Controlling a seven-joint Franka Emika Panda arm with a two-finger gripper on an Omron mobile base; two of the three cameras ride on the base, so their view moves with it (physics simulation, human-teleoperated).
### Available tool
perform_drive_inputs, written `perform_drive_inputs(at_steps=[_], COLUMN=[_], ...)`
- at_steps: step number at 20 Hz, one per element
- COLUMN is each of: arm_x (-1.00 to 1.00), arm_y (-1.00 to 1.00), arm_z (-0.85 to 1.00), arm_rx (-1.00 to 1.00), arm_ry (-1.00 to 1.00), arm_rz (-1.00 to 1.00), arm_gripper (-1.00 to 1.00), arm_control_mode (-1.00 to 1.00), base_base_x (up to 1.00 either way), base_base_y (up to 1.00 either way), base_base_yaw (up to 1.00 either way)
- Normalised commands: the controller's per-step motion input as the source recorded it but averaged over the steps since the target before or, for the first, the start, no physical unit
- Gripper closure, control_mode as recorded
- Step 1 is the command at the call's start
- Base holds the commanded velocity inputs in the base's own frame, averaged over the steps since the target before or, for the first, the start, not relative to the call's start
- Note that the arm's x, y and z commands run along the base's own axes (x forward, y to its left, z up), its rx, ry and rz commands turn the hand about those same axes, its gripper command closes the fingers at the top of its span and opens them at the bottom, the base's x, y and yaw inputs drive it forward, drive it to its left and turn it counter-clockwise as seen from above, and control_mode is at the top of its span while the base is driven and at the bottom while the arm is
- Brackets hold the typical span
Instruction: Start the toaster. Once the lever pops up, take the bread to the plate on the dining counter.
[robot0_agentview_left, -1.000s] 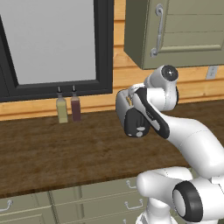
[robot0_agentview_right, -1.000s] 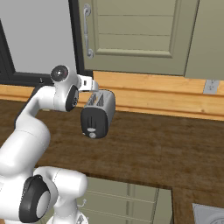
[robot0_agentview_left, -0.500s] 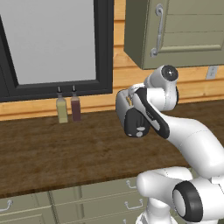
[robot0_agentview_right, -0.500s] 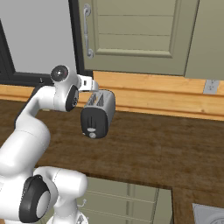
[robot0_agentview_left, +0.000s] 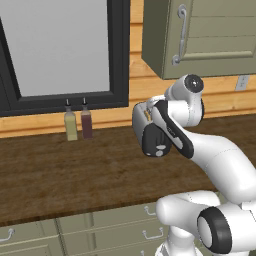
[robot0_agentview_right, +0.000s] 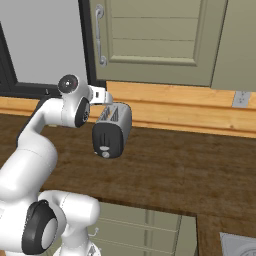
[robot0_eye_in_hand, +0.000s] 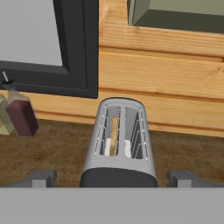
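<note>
On the dark wood-grain worktop (robot0_agentview_right: 180, 170) below the honey-coloured plank wall stands the rounded silver-grey two-slot toaster (robot0_eye_in_hand: 119, 140), a pale tan bread slice (robot0_eye_in_hand: 113, 133) sunk in its left slot. The two-finger gripper (robot0_eye_in_hand: 113, 178), spread wide and empty, hovers just above the black end face (robot0_agentview_right: 108, 140). I'd drop one fingertip squarely onto the small light-grey lever (robot0_agentview_right: 105, 154) (low on that face) and press straight down, not sideways.
</note>
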Motion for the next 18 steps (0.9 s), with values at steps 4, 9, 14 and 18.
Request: perform_drive_inputs(at_steps=[4, 9, 14, 18], arm_x=[0.0, 0.0, 0.0, 0.0], arm_y=[0.0, 0.0, 0.0, 0.0], arm_z=[0.0, 0.0, 0.0, 0.0], arm_rx=[0.0, 0.0, 0.0, 0.0], arm_ry=[0.0, 0.0, 0.0, 0.0], arm_rz=[0.0, 0.0, 0.0, 0.0], arm_gripper=[-1.0, -1.0, -1.0, -1.0], arm_control_mode=[-1.0, -1.0, -1.0, -1.0], base_base_x=[0.0, 0.0, 0.0, 0.0], base_base_y=[0.0, 0.0, 0.0, 0.0], base_base_yaw=[0.0, 0.0, 0.0, 0.0])
